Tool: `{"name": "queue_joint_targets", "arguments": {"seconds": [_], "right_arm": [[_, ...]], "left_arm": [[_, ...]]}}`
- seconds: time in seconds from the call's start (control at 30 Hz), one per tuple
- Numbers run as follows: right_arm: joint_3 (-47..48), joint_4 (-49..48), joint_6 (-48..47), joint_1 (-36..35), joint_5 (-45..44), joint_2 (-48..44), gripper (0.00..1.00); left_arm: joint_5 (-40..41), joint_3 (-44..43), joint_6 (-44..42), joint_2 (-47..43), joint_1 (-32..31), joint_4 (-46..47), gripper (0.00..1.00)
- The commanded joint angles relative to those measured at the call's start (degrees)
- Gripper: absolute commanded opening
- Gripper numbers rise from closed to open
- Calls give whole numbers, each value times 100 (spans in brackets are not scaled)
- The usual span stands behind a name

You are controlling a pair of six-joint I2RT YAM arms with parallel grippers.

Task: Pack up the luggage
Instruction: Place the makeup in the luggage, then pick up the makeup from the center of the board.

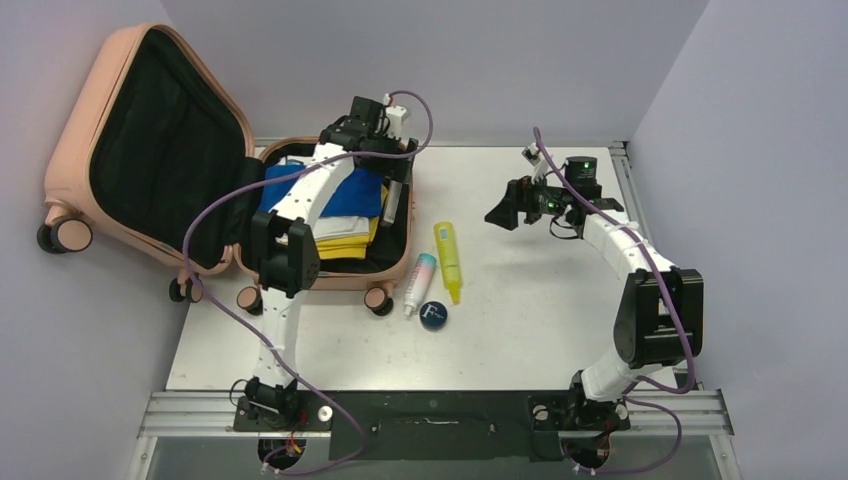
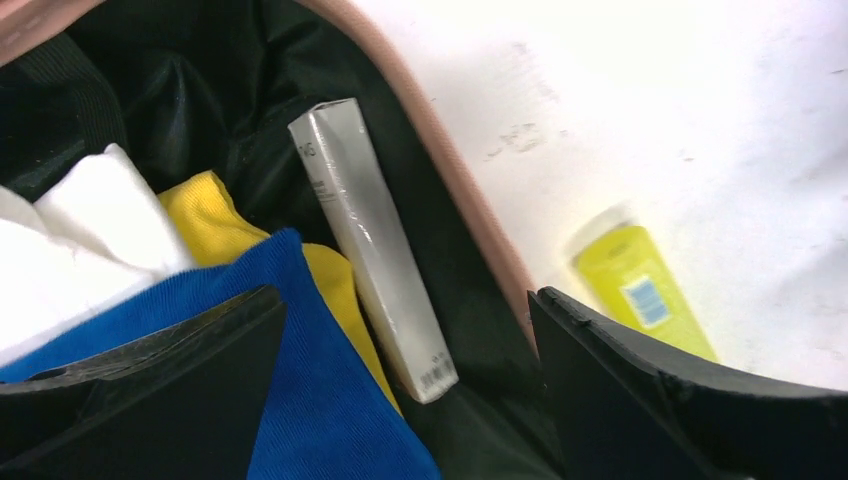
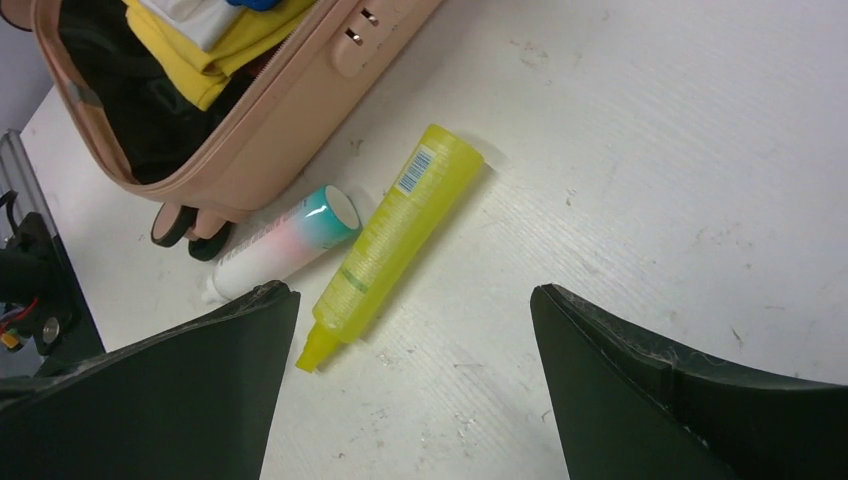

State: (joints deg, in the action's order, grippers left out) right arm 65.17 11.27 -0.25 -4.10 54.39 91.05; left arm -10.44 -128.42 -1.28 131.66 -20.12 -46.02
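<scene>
The salmon-pink luggage lies open at the table's far left, its lid leaning on the wall. Its base holds folded blue, yellow and white clothes. A long silver box leans between the clothes and the luggage rim. Just above the box my left gripper hangs open, holding nothing. My right gripper hovers open over the table to the right of the luggage. Below it lie a yellow tube and a pink-and-teal tube.
In the top view the yellow tube, the pink-and-teal tube and a small round dark-blue tin lie just right of the luggage's near corner. Walls close in at the back and on both sides.
</scene>
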Motion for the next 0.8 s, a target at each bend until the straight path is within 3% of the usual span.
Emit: {"name": "queue_joint_targets", "arguments": {"seconds": [0.0, 0.1, 0.3, 0.4, 0.47, 0.6, 0.67, 0.77], "right_arm": [[355, 247, -209, 30, -556, -211, 90], [227, 134, -311, 32, -908, -419, 90], [218, 169, -531, 92, -2469, -646, 90], [39, -190, -321, 283, -2146, -777, 90], [-213, -691, 274, 390, -1855, -839, 90], [-347, -753, 197, 742, 683, -602, 90], [-29, 9, -330, 387, 840, -443, 90], [302, 976, -1613, -579, 219, -473, 90]], "left_arm": [[-279, 406, 259, -1275, -147, 677, 96], [-12, 922, 245, -1876, -203, 1012, 96], [1377, 2491, -252, -3254, -360, 2078, 96], [1594, 3614, -300, -4249, -361, 3080, 96], [1239, 4043, -374, -4690, -268, 3130, 96], [91, 5246, -649, -5551, 37, 3312, 96], [-521, 5675, -989, -5815, 137, 3138, 96], [-763, 6075, -1399, -6030, 148, 2862, 96]]}}
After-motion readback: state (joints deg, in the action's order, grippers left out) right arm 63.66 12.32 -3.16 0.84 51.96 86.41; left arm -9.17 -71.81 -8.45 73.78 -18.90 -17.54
